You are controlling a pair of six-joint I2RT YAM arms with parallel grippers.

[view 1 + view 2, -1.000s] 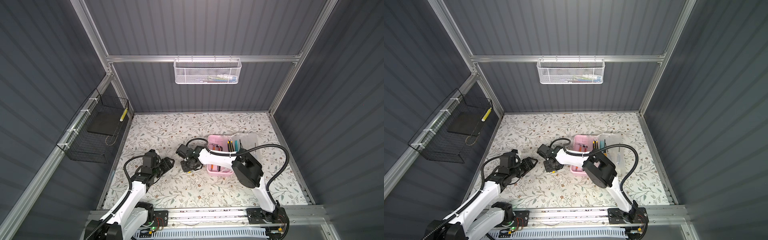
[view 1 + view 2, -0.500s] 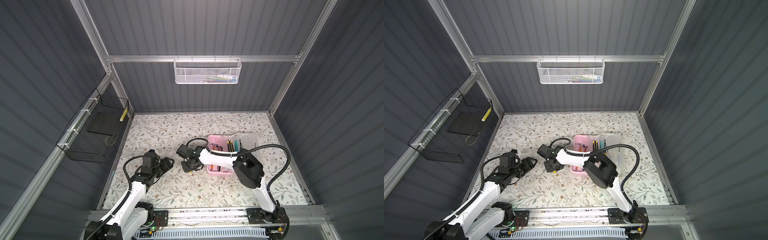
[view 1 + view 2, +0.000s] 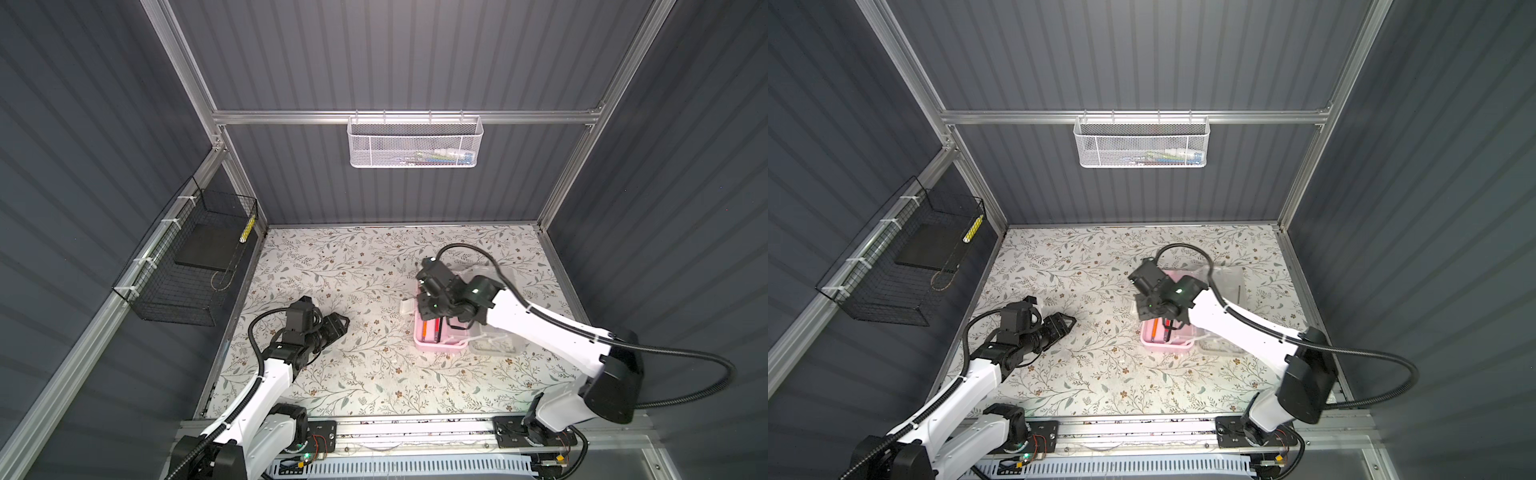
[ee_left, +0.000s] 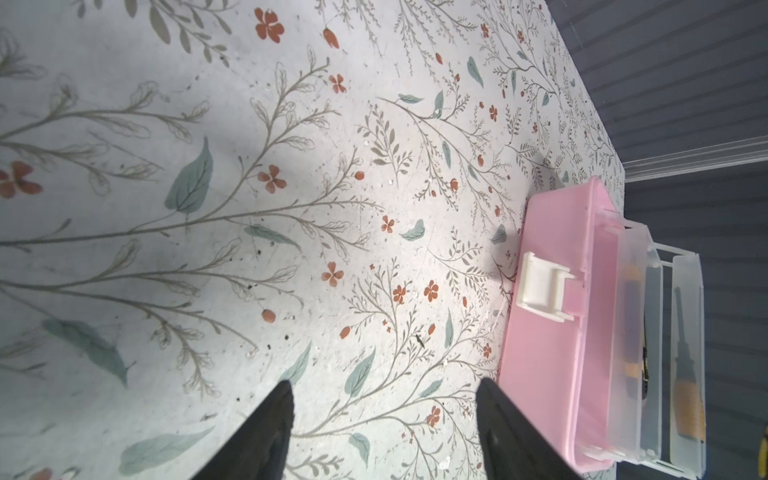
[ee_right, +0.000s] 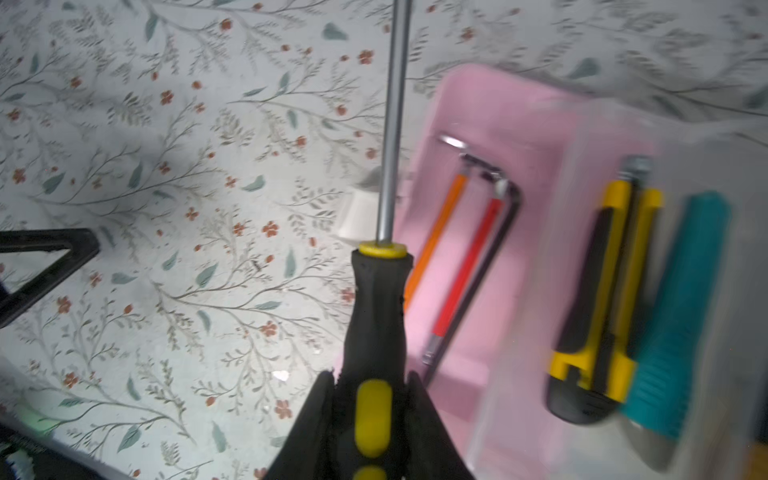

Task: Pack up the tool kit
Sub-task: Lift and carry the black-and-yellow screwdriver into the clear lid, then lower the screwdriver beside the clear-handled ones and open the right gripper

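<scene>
The pink case stands open on the right half of the floral table, its white latch on the long side that faces the left arm. The frosted clear lid lies flung back on the far side of the case, flat on the table.

The right gripper is clamped tight on a screwdriver, pinching the black-and-yellow handle near its butt. In both top views this gripper hangs over the latch side of the case. In the right wrist view the bare steel shaft runs forward past the latch, along the edge of the case rather than inside it.

Three hex keys lie in the pink tub: an orange one, a red one and a plain black one. Beside them a yellow-and-black utility knife and a teal one rest in a clear compartment (the picture is smeared there, so it may be a tray or the lid).

The left gripper has its jaws spread wide and holds nothing. It sits low over the bare table, pointing at the case and well apart from it.
</scene>
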